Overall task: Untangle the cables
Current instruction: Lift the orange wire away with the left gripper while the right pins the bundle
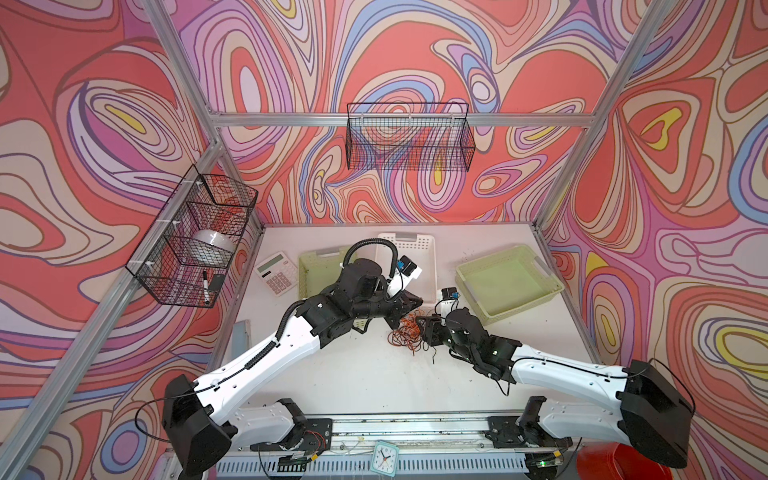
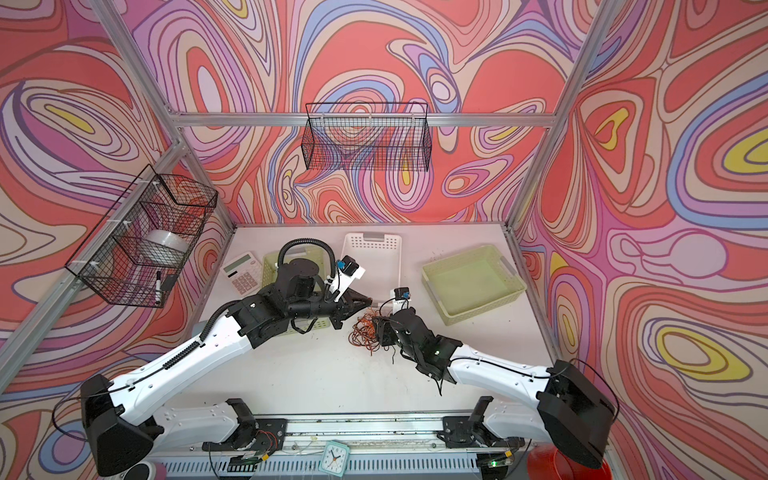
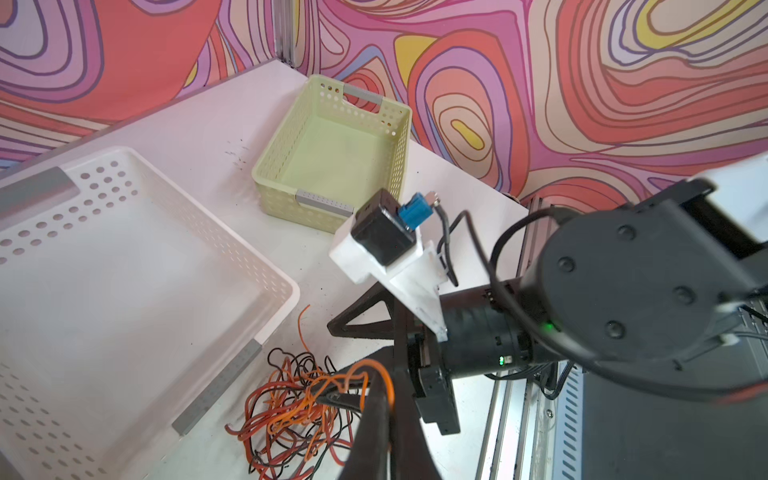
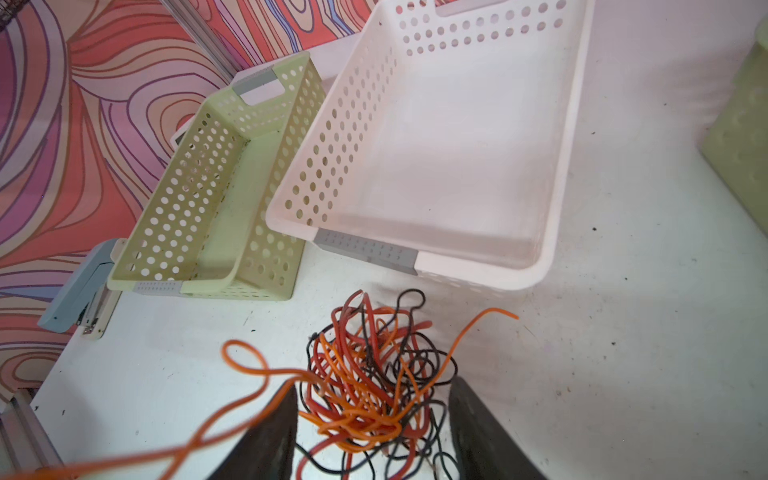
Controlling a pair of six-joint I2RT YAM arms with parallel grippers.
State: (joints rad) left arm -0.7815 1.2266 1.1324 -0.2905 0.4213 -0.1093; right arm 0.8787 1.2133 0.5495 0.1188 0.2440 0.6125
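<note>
**A:** What's on the table (image 1: 374,374)?

**B:** The white basket (image 1: 428,249). On its near side are the cables (image 1: 405,332), a roundish tangle with no clear long axis.

**A:** Grippers?

**B:** The right gripper (image 4: 373,384) has its jaws apart, astride the heap. The left gripper (image 1: 417,300) is pinched closed on one orange cable (image 3: 374,361), which runs from the heap up to it.

Tangle of orange, red-brown and black cables (image 4: 374,386), white basket (image 4: 569,145) dotted with round holes, pale green basket (image 3: 274,183) with grey handles, walls (image 1: 415,54) swirling coral, lilac, blue and yellow.
</note>
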